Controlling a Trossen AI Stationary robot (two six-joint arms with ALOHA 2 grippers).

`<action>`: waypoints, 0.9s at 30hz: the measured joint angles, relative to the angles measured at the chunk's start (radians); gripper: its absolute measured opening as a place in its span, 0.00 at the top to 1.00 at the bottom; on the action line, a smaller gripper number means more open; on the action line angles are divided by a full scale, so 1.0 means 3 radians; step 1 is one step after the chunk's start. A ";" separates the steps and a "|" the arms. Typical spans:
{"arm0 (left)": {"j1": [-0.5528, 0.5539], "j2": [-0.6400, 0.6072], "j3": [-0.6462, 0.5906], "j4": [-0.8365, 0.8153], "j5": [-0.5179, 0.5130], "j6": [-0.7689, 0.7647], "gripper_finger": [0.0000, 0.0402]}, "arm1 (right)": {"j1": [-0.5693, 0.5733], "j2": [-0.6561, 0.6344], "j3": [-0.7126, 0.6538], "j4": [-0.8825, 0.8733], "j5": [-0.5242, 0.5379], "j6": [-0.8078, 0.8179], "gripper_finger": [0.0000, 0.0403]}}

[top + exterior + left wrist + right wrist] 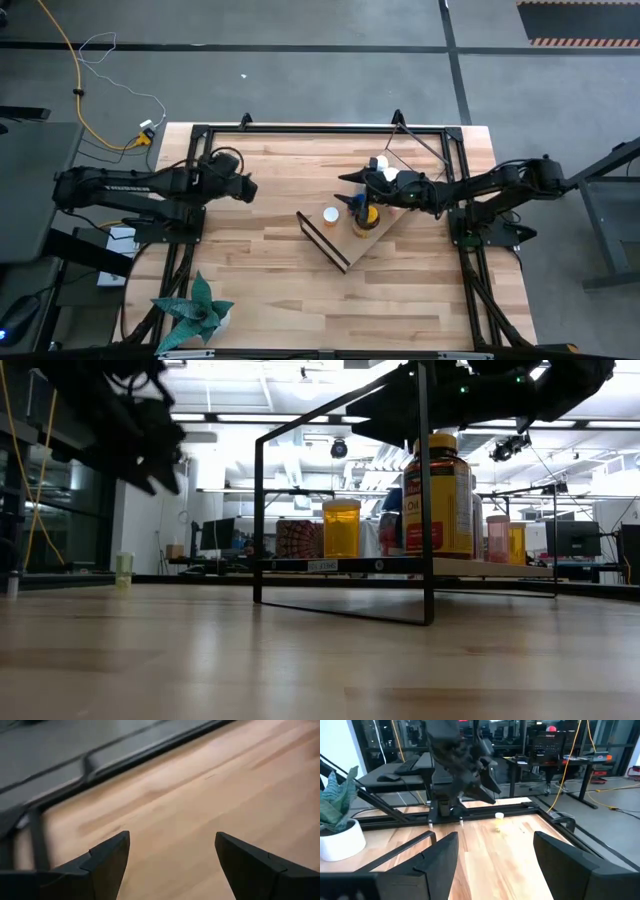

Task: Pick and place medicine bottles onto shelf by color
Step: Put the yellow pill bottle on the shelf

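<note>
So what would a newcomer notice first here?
The wire-framed shelf sitting askew mid-table, with the big amber bottle and smaller ones on it. The right hand hangs open right above them. The left hand is moving, open, at the table's left side.

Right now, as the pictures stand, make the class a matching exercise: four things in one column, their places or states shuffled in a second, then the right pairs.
1 left gripper
2 right gripper
3 amber bottle
4 potted plant

A standing on the shelf
B at a corner of the tabletop, on the left arm's side
C open, over bare tabletop
D open, up over the shelf

Pairs: 1-C, 2-D, 3-A, 4-B
</note>
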 joint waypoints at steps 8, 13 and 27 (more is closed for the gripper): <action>0.0472 0.0387 -0.0001 -0.0506 0.0004 -0.0315 0.30 | -0.0001 0.0000 0.0000 0.0001 0.0002 0.0074 0.38; 0.0718 0.0633 -0.0082 -0.0350 0.0171 -0.0133 0.30 | 0.0000 0.0000 0.0000 0.0001 0.0006 0.0072 0.38; 0.1284 0.0875 -0.0326 0.0241 0.0627 0.0363 0.30 | 0.0000 -0.0001 0.0000 -0.0008 0.0005 0.0077 0.38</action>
